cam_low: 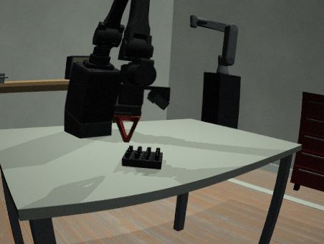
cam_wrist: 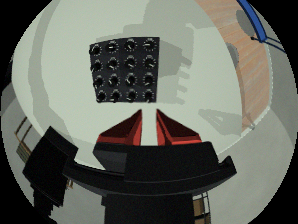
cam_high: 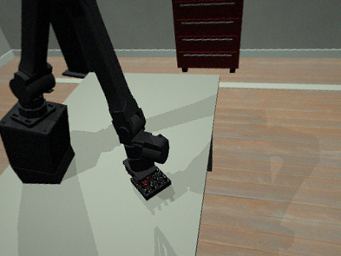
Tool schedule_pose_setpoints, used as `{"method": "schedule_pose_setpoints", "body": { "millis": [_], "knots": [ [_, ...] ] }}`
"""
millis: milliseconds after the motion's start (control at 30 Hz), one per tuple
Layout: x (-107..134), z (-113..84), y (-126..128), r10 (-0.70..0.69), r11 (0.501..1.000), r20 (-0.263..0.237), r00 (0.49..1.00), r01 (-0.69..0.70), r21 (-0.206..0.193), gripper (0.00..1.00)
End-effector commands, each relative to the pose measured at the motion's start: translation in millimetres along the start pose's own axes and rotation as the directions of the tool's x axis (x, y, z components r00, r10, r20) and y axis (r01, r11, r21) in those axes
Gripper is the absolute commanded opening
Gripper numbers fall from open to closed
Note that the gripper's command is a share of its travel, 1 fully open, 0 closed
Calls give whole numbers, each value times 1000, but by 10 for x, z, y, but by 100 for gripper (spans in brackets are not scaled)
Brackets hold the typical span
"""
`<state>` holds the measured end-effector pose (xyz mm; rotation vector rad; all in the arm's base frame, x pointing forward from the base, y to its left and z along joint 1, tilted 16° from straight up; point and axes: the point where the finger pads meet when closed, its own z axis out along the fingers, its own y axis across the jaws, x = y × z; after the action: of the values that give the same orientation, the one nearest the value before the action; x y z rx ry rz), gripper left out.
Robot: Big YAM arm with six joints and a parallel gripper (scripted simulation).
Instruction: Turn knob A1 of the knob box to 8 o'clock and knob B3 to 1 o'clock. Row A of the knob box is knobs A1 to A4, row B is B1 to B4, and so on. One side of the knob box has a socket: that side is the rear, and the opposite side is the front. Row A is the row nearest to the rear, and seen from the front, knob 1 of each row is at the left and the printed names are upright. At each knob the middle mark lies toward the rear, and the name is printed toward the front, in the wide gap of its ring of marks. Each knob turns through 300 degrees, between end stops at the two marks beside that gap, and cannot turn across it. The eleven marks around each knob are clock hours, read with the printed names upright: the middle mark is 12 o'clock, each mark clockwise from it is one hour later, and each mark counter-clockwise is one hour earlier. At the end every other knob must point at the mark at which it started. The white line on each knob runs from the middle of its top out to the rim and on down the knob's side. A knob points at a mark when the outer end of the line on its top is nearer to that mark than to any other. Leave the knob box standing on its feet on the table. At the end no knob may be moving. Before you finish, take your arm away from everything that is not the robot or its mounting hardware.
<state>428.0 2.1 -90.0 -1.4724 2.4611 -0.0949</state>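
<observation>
The black knob box (cam_high: 158,191) (cam_low: 141,164) (cam_wrist: 155,67) stands flat on the table, with its knobs upright in four rows of four. In the wrist view it lies beyond the fingertips, a little to the left. White lines and mark rings show on the knobs, but the printed names are too small to read, and I cannot make out the socket, so I cannot tell which knobs are A1 and B3. My gripper (cam_low: 126,140) (cam_wrist: 149,113) has red fingers pointing down, a narrow gap apart, open and empty. Its tips hang above the table, clear of the knobs, just off the box's near edge in the wrist view.
The table (cam_high: 120,230) (cam_low: 89,179) has its edge (cam_low: 143,198) beyond the box. The arm's black pedestal (cam_high: 36,143) (cam_low: 91,100) stands on it. A red drawer cabinet (cam_high: 210,23) (cam_low: 312,143) and another arm on a stand (cam_low: 220,100) are farther off.
</observation>
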Motion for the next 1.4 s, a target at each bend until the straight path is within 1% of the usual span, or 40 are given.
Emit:
{"method": "schedule_pose_setpoints", "body": {
  "millis": [0, 800, 967, 1033, 1067, 1167, 1233, 1367],
  "knots": [
    [19, -13, -54, 2, 1000, 5, 1000, -2, 9, 19],
    [18, -13, -54, 4, 1000, 5, 1000, -4, 9, 19],
    [2, -70, -69, 81, 997, 9, 997, -81, 13, 19],
    [2, -70, -69, 81, 997, 9, 997, -81, 13, 19],
    [-7, -99, -77, 112, 994, 11, 994, -112, 15, 19],
    [-12, -126, -75, 237, 971, 13, 972, -237, 16, 19],
    [-15, -132, -76, 285, 958, 14, 958, -285, 17, 19],
    [3, -109, -37, 383, 924, 6, 924, -383, 7, 19]
  ]
}}
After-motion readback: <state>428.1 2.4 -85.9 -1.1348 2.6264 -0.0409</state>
